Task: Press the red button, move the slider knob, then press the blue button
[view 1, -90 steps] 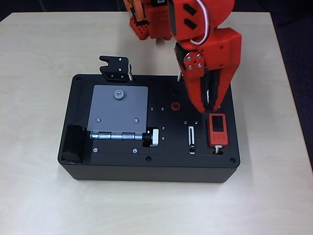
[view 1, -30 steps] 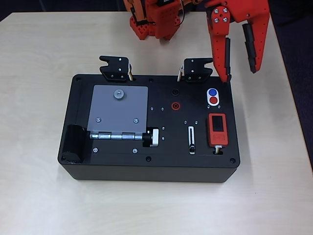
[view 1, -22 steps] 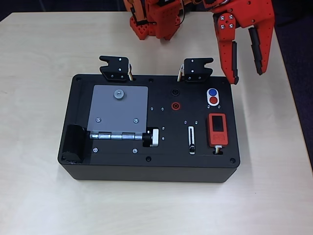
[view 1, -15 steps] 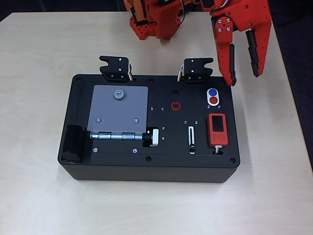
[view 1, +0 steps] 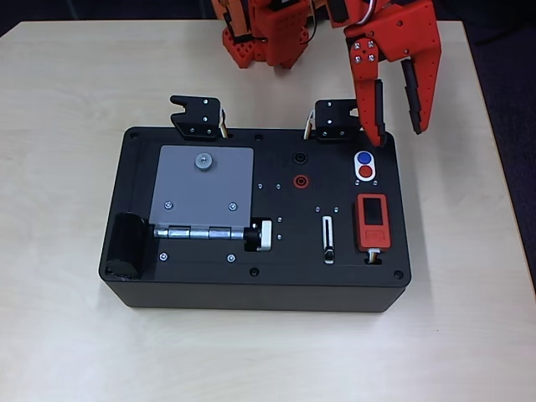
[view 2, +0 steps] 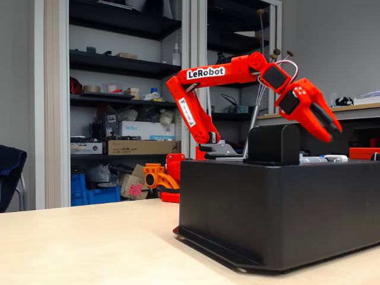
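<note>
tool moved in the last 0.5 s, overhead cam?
Yes. The tool has shifted left in the overhead view, toward the black bracket on the box's top edge, jaws open, above the blue button.

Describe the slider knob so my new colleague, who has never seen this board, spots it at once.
Start at the black box on the table and find the red device with a dark screen near its right end in the overhead view. Just left of it runs a narrow white-rimmed slot. The slider knob is the tiny dark stub at the slot's near end, far smaller than the white-and-black round knob further left.

A black box (view 1: 209, 289) with a grey hinged plate (view 1: 205, 186) sits on the table (view 1: 59, 100).
</note>
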Robot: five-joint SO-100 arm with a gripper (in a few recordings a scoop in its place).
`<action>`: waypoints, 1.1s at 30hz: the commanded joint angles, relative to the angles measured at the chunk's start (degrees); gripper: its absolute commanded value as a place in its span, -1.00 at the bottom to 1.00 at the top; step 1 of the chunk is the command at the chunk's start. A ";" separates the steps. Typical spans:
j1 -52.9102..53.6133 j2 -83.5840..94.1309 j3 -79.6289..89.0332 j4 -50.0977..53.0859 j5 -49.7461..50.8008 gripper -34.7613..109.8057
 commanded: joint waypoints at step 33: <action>1.05 0.53 8.26 -9.14 1.14 -0.29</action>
